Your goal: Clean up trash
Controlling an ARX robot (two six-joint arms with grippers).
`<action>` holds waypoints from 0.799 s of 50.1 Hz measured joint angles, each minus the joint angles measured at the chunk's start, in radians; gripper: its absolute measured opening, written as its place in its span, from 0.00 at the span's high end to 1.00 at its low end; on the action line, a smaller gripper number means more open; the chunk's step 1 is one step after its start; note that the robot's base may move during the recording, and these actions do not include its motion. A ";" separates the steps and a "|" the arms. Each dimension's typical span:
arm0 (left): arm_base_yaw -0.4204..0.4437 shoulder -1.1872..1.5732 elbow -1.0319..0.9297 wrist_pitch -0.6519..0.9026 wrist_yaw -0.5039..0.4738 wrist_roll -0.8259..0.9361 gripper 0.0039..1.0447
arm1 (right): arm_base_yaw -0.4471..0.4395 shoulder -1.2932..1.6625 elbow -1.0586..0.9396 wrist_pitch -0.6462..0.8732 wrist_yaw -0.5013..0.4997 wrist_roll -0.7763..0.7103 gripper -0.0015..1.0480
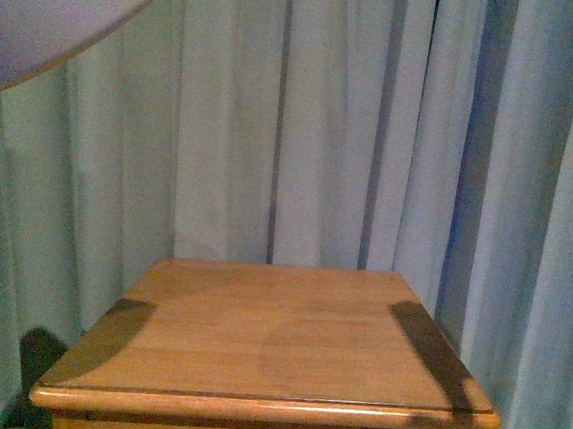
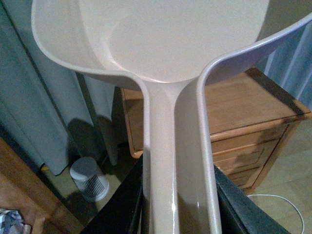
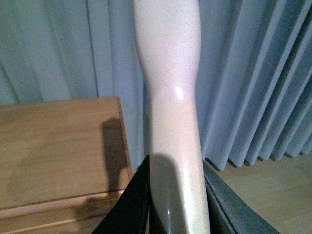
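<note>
Left jaws clamp the dustpan (image 2: 170, 44), right jaws a beige handle (image 3: 171, 97).

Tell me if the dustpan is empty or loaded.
Empty, as far as shown: the dustpan scoop is bare, nothing in it; its far edge is cropped.

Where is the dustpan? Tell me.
Held by its handle in the left gripper, the dustpan shows at the front view's upper left, up and left of the wooden cabinet.

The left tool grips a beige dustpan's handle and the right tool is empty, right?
No. The right tool is not empty: the right wrist view shows it clamping a beige handle. The left tool does grip the beige dustpan by its handle.
</note>
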 joint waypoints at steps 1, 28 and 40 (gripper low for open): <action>0.000 0.000 0.000 0.000 0.000 0.000 0.73 | 0.016 -0.023 -0.010 -0.002 0.022 -0.006 0.80; 0.000 0.000 0.000 0.000 0.000 0.000 0.73 | 0.239 -0.272 -0.114 -0.142 0.301 -0.050 0.80; 0.000 0.000 0.000 0.000 0.000 0.000 0.73 | 0.240 -0.272 -0.114 -0.142 0.302 -0.046 0.80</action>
